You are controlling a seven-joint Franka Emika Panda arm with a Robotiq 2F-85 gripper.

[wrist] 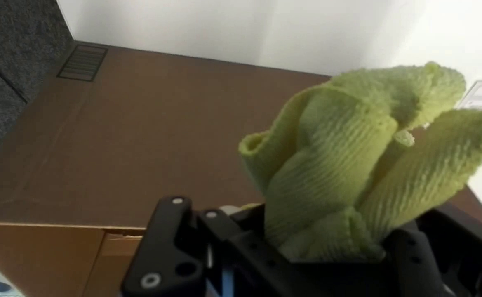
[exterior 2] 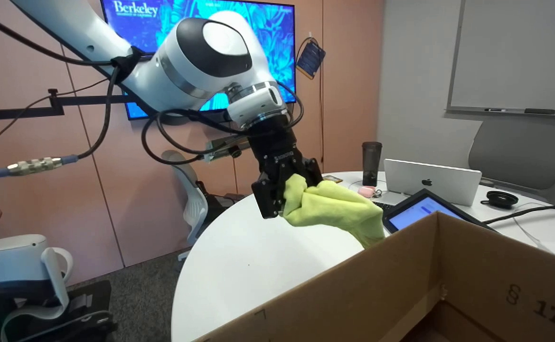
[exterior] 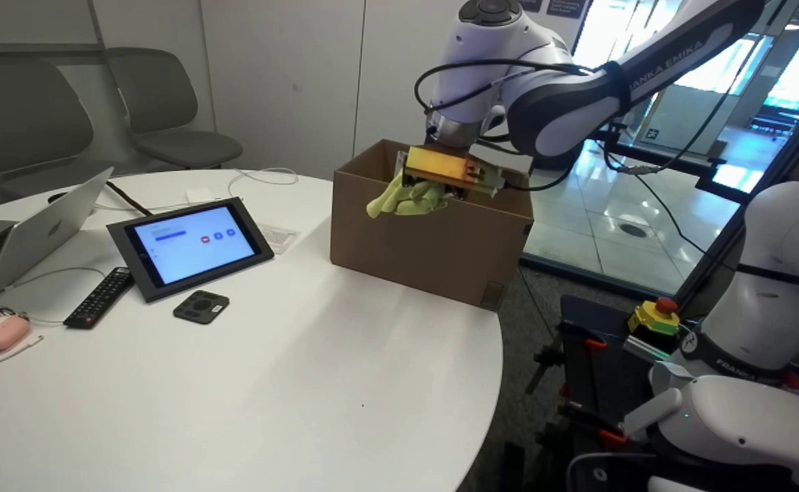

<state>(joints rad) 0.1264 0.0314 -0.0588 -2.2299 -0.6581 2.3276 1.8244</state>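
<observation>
Near the cardboard box [exterior: 416,249], the pincer [exterior 2: 290,200] is clenching a yellow-green cloth [exterior 2: 336,206], seemingly light and floppy; bunched folds are likely offering secure hold.

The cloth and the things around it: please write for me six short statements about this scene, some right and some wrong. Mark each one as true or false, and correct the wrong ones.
1. The box stands on the table. True.
2. The box is closed at the top. False: it is open, and its inside can be seen.
3. The gripper is shut on the cloth. True.
4. The cloth lies spread flat on the table. False: it is bunched in the gripper, off the table.
5. The tablet and the laptop share the table with the box. True.
6. The tablet is dark. False: it is lit up, as both exterior views show.
</observation>
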